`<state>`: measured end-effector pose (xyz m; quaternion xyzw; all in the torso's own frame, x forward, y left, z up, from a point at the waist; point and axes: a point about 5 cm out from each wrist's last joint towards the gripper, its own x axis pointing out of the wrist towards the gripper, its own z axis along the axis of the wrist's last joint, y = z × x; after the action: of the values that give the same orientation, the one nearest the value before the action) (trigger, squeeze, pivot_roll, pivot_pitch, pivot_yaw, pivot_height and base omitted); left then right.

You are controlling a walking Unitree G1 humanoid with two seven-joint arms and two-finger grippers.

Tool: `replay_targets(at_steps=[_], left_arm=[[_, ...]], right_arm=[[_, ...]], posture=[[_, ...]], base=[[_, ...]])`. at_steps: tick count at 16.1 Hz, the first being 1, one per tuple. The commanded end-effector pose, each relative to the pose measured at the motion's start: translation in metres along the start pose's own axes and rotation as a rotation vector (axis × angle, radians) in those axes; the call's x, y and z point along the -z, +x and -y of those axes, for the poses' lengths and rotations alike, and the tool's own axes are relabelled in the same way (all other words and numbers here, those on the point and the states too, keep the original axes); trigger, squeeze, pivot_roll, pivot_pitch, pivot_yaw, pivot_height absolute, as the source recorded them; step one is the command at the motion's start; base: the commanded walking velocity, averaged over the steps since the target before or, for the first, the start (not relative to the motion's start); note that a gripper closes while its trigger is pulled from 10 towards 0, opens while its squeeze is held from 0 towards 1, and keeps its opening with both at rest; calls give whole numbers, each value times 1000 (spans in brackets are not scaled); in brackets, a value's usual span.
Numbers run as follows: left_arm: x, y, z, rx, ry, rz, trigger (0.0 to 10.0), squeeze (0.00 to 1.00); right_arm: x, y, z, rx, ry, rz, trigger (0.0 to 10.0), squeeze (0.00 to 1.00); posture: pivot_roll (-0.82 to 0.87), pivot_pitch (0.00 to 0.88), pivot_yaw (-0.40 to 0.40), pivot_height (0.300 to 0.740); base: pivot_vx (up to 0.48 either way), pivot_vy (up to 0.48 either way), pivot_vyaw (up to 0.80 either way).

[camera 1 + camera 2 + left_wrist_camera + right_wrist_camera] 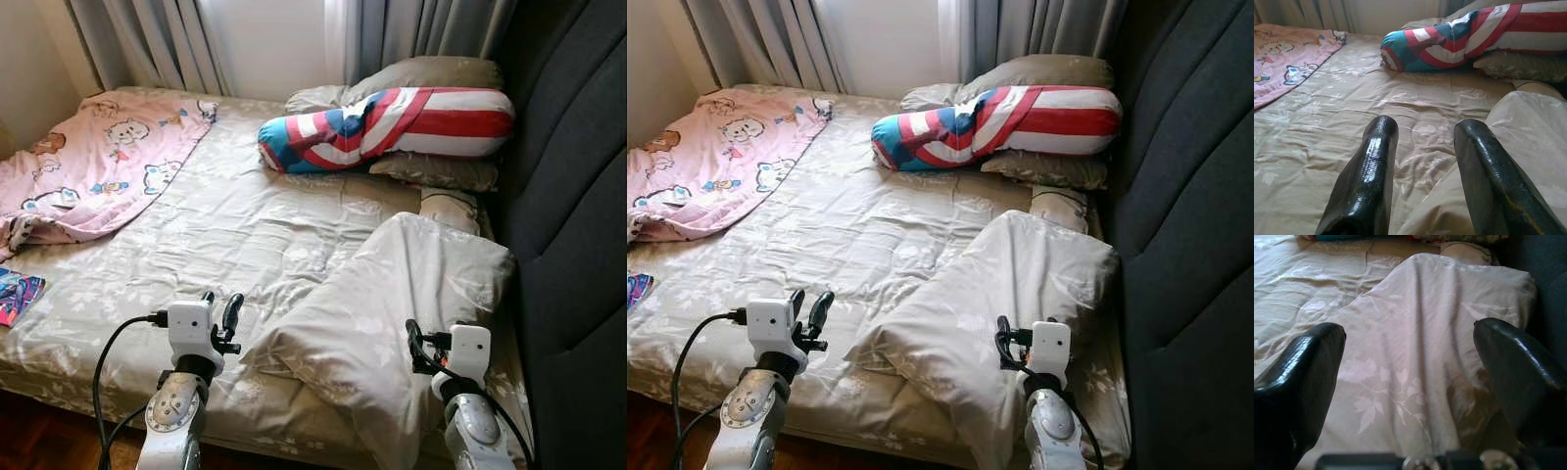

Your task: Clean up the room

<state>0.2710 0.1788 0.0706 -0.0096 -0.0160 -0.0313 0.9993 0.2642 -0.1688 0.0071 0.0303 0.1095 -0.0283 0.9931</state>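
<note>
Both grippers hovered, fingers spread, at the near edge of the bed (245, 235).

The beige pillow (392, 313) lay askew on the bed's near right part, against the dark headboard (578, 225). The left gripper (221, 315) was released, holding nothing, just left of the pillow's corner; the right gripper (1410, 382) was spread wide over the pillow. Beyond it lay a striped bolster (392, 125); a pink blanket (98, 162) covered the far left.

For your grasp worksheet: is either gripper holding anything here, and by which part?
Nothing is held. The left gripper and right gripper are both open, poised at the beige floral-print pillow on the bed.
</note>
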Motion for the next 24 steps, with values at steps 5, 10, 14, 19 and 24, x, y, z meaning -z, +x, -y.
replay_targets(at_steps=[5,10,14,19,24], left_arm=[[1,-2,-2,-13,-3,-15,10000,0],[3,0,-2,-5,-4,-22,10000,0],[6,0,-4,-16,-14,-38,10000,0],[10,2,-3,-23,-20,-56,10000,0],[13,1,-4,-31,-16,-69,10000,0]], right_arm=[[-2,1,-2,-1,-3,-4,10000,0],[-1,2,-7,-16,1,-13,10000,0],[0,2,-7,-12,6,-20,10000,0],[-2,4,-8,-12,18,-16,10000,0],[0,5,-9,-13,24,-41,10000,0]], posture=[[-18,74,-14,696],[-17,79,-8,696],[-16,81,-7,696],[-14,80,-12,696],[-11,81,-11,696]], base=[[0,0,0],[0,0,0],[0,0,0],[0,366,0],[0,84,-630]])
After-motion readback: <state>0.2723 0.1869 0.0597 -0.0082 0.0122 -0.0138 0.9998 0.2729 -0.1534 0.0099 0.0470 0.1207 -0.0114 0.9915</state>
